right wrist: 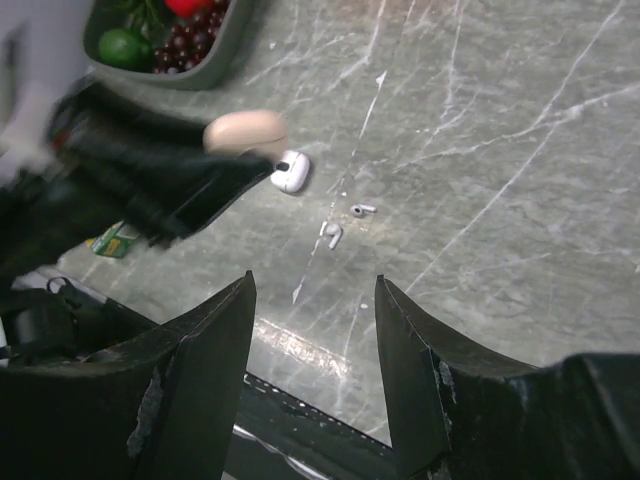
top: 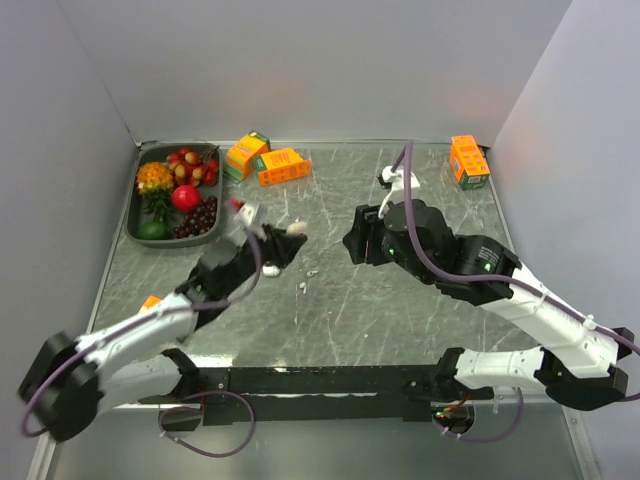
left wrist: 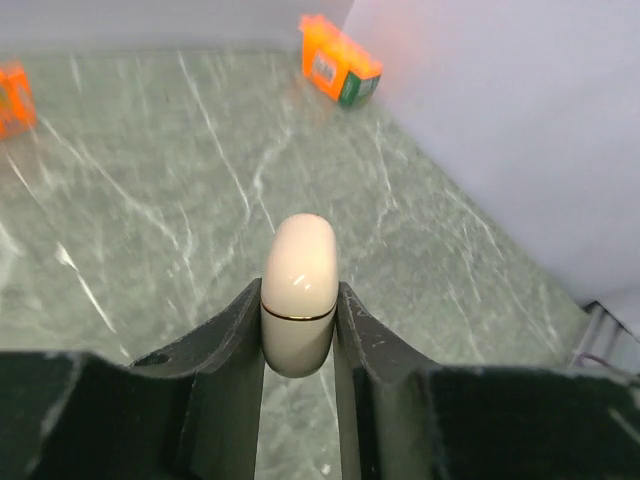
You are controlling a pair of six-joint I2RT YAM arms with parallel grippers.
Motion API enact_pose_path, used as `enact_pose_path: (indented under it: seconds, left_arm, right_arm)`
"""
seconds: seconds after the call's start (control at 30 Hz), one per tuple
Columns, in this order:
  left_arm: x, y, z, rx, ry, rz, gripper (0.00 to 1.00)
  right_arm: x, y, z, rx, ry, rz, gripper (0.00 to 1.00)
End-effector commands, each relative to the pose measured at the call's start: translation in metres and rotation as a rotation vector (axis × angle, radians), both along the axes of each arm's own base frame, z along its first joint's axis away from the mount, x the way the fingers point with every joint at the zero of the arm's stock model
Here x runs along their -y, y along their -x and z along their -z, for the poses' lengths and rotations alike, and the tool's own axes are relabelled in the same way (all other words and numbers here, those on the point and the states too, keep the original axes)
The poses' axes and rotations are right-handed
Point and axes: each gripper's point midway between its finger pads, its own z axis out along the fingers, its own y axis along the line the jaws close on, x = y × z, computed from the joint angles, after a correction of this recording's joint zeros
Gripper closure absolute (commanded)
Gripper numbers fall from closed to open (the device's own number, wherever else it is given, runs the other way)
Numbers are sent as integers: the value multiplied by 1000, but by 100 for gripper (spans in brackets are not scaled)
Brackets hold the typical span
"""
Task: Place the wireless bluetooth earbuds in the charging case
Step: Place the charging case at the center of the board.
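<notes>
Case [left wrist: 298, 290] between left jaws

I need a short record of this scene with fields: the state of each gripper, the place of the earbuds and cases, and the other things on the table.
left gripper: shut on the cream case, lid closed, held off the table
right gripper: open, empty
earbuds: two, loose on the table, in no case
white case: lying on the table near the earbuds
fruit tray: far left corner
orange boxes: along the far edge
</notes>
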Motion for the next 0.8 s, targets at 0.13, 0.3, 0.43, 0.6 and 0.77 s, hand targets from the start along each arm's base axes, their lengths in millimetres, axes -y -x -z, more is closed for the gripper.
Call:
enact_pose_path:
  seconds: [0.13,0.3,0.43,0.6,0.77]
  left_arm:
    - [42,-70,59,-541,76,114,98]
    - [34,-131,127,-784,7,-26,98]
    - [34,-155,165,-867,-80,-75,98]
    - [32,-176,201,-929,-160,-95,98]
    - [24,-181,219,-954,-174,-96,95]
  right_arm:
    - [-8,-6,44,-61,-27,6,41]
    - [-3,-4,60,-77,-2,8,41]
    - [2,-5,62,-67,8,4,41]
    - [8,-6,62,-54,12,8,40]
    - [12,-4,66,-54,7,4,40]
